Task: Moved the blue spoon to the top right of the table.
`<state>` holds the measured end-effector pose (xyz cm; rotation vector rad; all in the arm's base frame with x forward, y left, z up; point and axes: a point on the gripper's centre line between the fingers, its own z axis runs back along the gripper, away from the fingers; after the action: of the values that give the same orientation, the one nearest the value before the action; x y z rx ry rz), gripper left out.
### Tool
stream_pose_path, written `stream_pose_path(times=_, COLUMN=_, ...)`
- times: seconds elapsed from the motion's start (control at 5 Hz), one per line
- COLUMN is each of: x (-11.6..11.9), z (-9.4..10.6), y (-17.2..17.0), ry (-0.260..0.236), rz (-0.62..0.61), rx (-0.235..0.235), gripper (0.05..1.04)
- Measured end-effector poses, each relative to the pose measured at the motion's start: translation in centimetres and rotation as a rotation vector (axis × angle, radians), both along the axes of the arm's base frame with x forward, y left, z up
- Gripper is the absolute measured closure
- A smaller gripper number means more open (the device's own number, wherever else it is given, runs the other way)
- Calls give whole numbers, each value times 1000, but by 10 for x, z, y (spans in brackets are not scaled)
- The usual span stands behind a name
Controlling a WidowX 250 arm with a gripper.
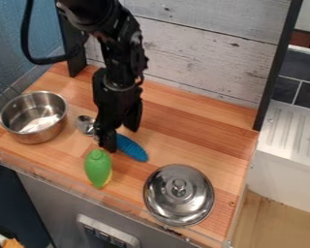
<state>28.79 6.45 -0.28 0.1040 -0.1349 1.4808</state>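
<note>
The gripper hangs low over the middle-left of the wooden table, its fingers apart on either side of the spoon. The spoon lies slanted beneath it. Its blue handle comes out toward the lower right, and its metal bowl shows left of the gripper. The part between handle and bowl is hidden behind the near finger.
A steel pot stands at the left. A green toy vegetable lies just in front of the gripper, and a round metal lid sits near the front right. A wooden plank wall bounds the table's back.
</note>
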Motion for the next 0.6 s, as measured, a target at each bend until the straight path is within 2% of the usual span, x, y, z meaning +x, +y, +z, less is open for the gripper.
stream_pose_path(times=0.4, x=-8, z=-2, y=-1, ry=-7, rz=-26, rx=1, gripper=687)
stream_pose_path(times=0.6, x=-15, z=0, y=4, ry=-4, rz=-5, rx=-20, gripper=719)
